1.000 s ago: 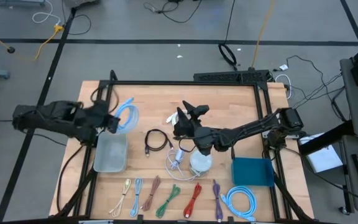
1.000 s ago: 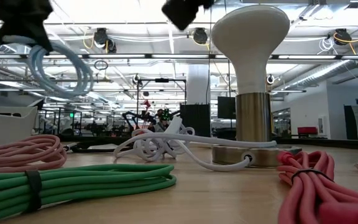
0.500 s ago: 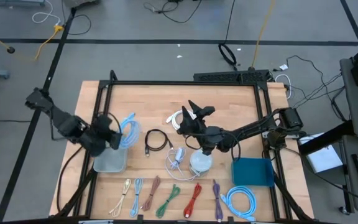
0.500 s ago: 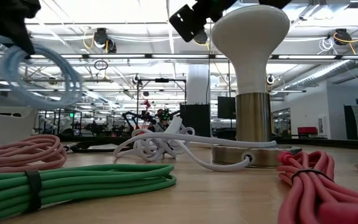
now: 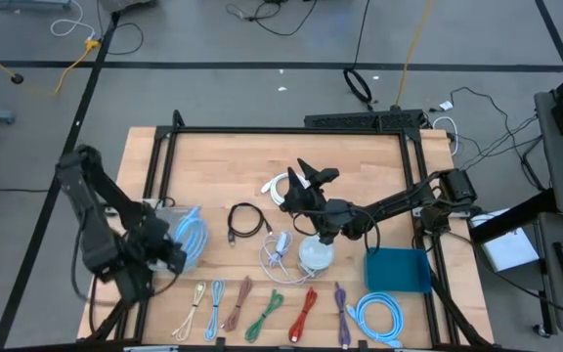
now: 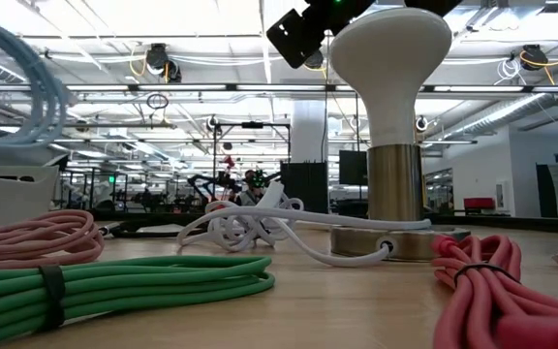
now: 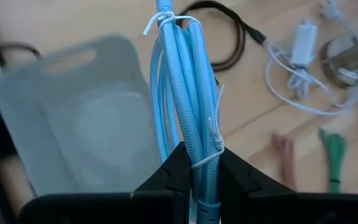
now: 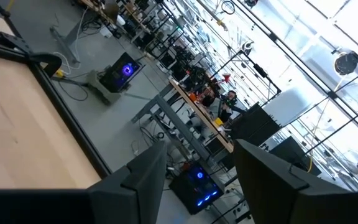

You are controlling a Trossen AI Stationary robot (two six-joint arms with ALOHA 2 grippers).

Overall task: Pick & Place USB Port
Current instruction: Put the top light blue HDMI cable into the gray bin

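At the left edge of the wooden surface (image 5: 360,156), the left tool (image 5: 159,256) hangs clenched on a tied bundle of light blue cable (image 5: 190,238), directly over the translucent bin (image 5: 156,210). The left wrist view shows the bundle (image 7: 188,106) running straight out from between the dark fingers (image 7: 166,174), its long axis stretching away from the tool, with the bin (image 7: 73,124) beneath and to one side of it. The drop looks to turn on that relation: the coil sits above the bin's near-right portion rather than its centre, so the left arm, by far the nearer of the two, seems to need only a small inward shift before letting go.

Further right, a black cable (image 5: 246,222) lies loose near mid-surface, and the white lamp (image 5: 315,256) stands beside a tangle of white cord (image 5: 276,248). Above them the right tool (image 5: 311,176) hovers empty with its fingers (image 8: 148,168) spread apart, angled up toward the room, well away from the bin. A teal box (image 5: 397,270) rests on the right.
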